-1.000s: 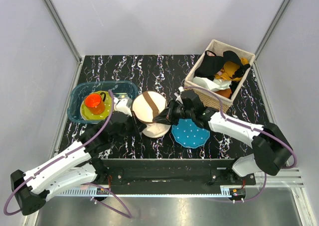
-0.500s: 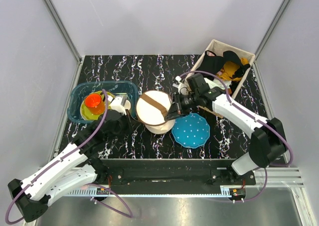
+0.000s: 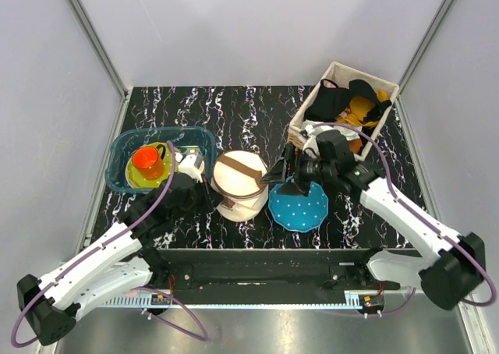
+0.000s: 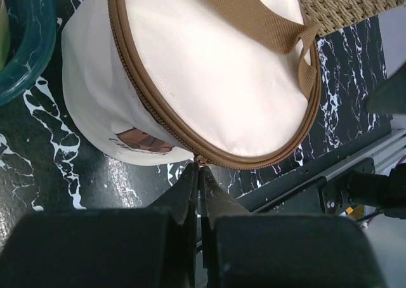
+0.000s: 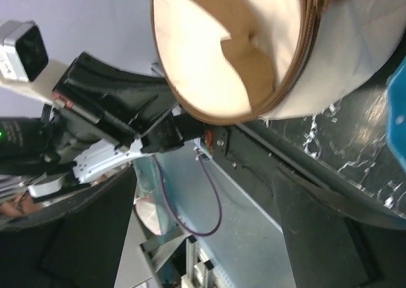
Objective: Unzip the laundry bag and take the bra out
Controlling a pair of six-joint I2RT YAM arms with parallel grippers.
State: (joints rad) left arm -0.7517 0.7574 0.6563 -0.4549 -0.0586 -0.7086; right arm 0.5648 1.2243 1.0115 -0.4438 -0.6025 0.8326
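The cream laundry bag with brown zip trim and strap stands upright at the table's middle; its zip looks closed all round in the left wrist view. My left gripper is shut at the bag's left side, its tips pinching the small brown zip pull. From above, the left gripper touches the bag's rim. My right gripper hangs open just right of the bag, holding nothing. In the right wrist view its fingers stand wide apart below the laundry bag. The bra is hidden.
A blue white-dotted disc lies right of the bag, under the right gripper. A wicker basket with black and mustard clothes stands at the back right. A teal bin with an orange cup sits at the left.
My right gripper let go of the bag, opened wide and drew back to the right. The tilted bag settled upright. The left gripper stayed shut at the zip.
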